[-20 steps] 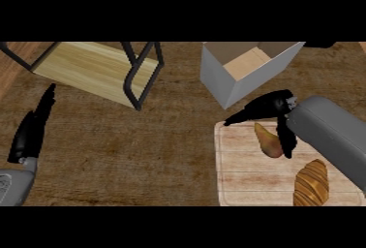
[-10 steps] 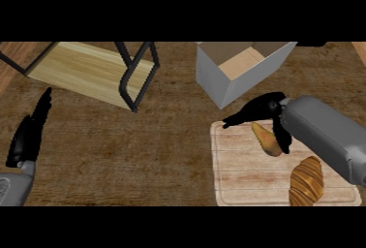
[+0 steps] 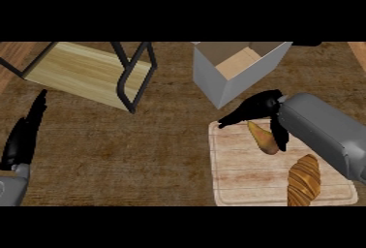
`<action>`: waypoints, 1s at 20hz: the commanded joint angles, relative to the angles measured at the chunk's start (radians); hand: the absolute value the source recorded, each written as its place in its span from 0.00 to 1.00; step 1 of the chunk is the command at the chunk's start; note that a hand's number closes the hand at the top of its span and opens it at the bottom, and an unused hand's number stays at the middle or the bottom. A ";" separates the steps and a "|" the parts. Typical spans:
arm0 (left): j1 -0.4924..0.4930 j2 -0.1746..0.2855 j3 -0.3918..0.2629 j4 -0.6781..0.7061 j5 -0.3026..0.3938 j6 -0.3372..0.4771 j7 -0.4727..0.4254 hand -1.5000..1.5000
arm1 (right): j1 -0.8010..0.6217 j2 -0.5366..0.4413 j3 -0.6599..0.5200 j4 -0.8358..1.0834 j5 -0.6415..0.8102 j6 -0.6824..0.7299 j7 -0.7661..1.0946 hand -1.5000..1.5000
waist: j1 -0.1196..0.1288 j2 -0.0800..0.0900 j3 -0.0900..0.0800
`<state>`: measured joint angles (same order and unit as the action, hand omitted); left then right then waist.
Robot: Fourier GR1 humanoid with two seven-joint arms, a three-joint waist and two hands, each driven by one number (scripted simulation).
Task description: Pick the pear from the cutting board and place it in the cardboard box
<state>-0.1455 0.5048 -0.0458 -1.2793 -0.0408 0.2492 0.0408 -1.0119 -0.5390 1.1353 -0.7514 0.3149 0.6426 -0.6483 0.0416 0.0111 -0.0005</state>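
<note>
The cutting board point(image 3: 243, 179) lies on the counter point(image 3: 143, 160) at the near right. The pear point(image 3: 263, 139) lies on the board's far half, and a bread loaf point(image 3: 304, 180) lies nearer and to its right, on the board's near right part. The cardboard box point(image 3: 214, 82) stands just behind the board's far edge. A stand point(image 3: 85, 72) sits at the far left, well apart from the box. The right hand point(image 3: 257, 106) is over the board's far edge, straddling the pear; the left hand point(image 3: 25, 135) rests at the left edge.
</note>
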 commanded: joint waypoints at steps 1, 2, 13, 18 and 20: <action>-0.001 -0.011 0.000 -0.009 0.005 -0.006 0.023 0.50 | -0.009 0.013 0.026 0.042 -0.020 0.174 -0.184 0.00 | -0.002 0.001 0.001; 0.024 -0.012 -0.003 0.004 -0.010 0.003 -0.008 0.50 | -0.039 0.029 0.021 0.002 -0.042 0.217 -0.144 0.00 | -0.010 -0.005 0.000; 0.021 -0.025 0.012 -0.033 -0.017 0.007 0.032 0.50 | -0.008 0.023 0.168 0.050 0.028 0.113 -0.115 0.00 | -0.016 -0.004 0.001; 0.018 -0.035 0.030 0.005 -0.030 0.006 -0.013 0.50 | 0.010 0.090 0.109 0.093 0.022 -0.035 -0.103 1.00 | -0.024 -0.005 0.001; -0.007 -0.036 0.029 0.018 -0.045 0.007 0.015 0.50 | 0.022 0.077 0.088 0.082 0.044 -0.103 -0.110 1.00 | -0.033 -0.007 0.001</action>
<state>-0.1274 0.4794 -0.0227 -1.2851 -0.0659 0.2459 0.0489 -1.0211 -0.4817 1.2405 -0.7005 0.3286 0.5216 -0.6557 0.0203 -0.0081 -0.0063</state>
